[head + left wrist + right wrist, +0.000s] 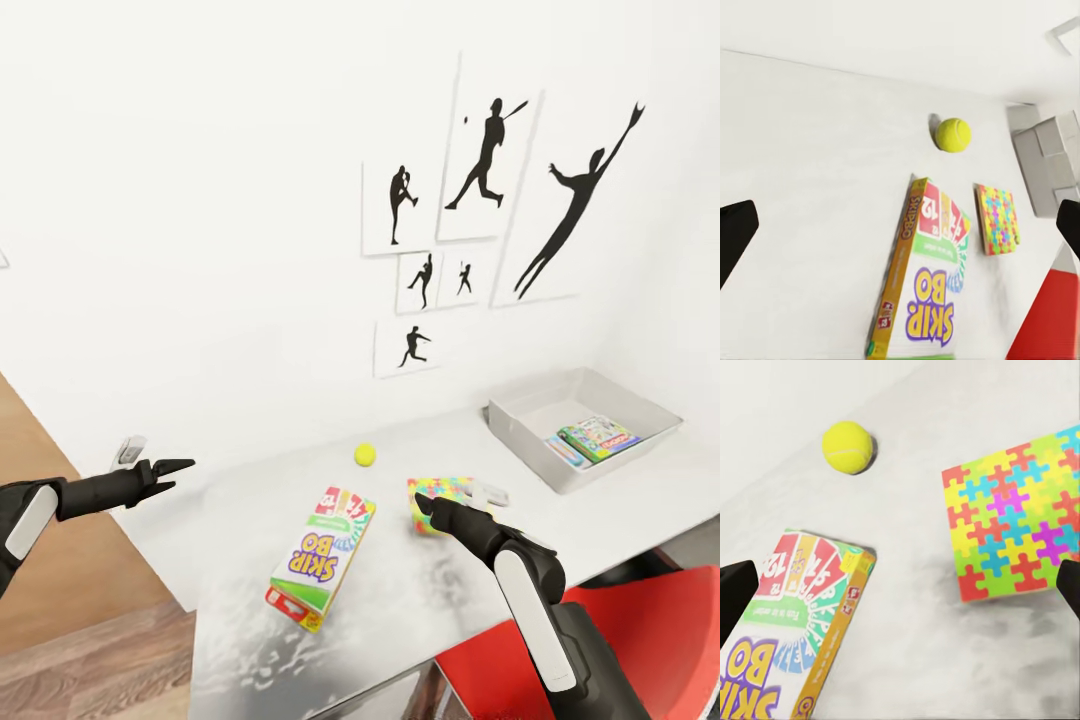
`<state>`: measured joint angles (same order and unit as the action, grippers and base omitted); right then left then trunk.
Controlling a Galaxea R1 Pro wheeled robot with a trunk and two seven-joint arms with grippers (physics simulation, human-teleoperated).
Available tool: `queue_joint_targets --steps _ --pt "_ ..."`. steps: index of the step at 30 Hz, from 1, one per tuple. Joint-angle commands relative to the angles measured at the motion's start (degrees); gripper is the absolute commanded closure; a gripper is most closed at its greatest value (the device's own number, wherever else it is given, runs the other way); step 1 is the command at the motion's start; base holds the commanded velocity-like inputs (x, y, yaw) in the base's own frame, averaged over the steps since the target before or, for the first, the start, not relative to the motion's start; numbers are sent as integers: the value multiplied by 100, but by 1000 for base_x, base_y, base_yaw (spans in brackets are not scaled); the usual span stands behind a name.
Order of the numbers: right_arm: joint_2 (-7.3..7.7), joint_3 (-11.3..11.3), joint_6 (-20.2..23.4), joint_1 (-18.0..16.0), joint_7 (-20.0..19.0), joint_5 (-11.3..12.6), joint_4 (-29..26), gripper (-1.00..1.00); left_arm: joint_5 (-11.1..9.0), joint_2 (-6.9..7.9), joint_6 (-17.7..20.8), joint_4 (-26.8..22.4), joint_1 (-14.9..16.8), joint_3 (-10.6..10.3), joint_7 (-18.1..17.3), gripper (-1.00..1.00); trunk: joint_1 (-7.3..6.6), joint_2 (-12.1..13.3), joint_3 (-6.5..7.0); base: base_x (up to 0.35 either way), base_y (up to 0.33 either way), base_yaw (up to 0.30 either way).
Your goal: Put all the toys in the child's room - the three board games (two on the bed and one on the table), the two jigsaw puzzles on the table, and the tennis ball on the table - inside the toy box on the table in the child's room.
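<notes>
On the white table [250, 620] lies a Skip-Bo board game [322, 557], flat, with a small yellow tennis ball [365, 455] behind it. A jigsaw puzzle [445, 492] lies to its right. My right gripper [432, 508] hovers open over the puzzle's near-left corner, hiding part of it. In the right wrist view its fingers [735, 592] frame the puzzle [1016, 521], ball [847, 447] and board game [802, 622]. My left gripper [170, 470] stands open by the table's left end, its fingers [735, 232] wide apart. The grey toy box [520, 420] at the far right holds colourful flat boxes [598, 437].
A red chair [650, 630] stands at the table's near right, under my right arm. The white wall with black silhouette pictures [480, 190] runs right behind the table. Wood floor [60, 580] lies beyond the table's left edge. A small grey fitting [128, 450] sits on the wall there.
</notes>
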<state>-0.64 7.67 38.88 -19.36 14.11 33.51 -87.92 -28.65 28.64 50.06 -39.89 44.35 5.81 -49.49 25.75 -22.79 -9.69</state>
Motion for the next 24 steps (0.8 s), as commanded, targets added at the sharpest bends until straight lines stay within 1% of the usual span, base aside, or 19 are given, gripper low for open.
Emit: queue_joint_targets --steps 1,5,13,24 --pt "-2 5 14 -7 57 59 -6 -100 0 2 26 -1 3 7 -16 -100 3 -12 -14 0 0 -248" --pt "-5 10 14 -7 57 59 -6 -100 0 2 29 -1 3 7 -22 -100 3 -12 -19 -38 15 -118" --pt "-6 15 14 -7 57 59 -6 -100 -3 2 26 -1 3 7 -25 -100 3 -12 -20 -142 118 -20" --pt "-6 15 14 -7 57 51 -6 -100 -8 2 22 -1 3 7 -25 -100 3 -12 -20 -22 18 -2"
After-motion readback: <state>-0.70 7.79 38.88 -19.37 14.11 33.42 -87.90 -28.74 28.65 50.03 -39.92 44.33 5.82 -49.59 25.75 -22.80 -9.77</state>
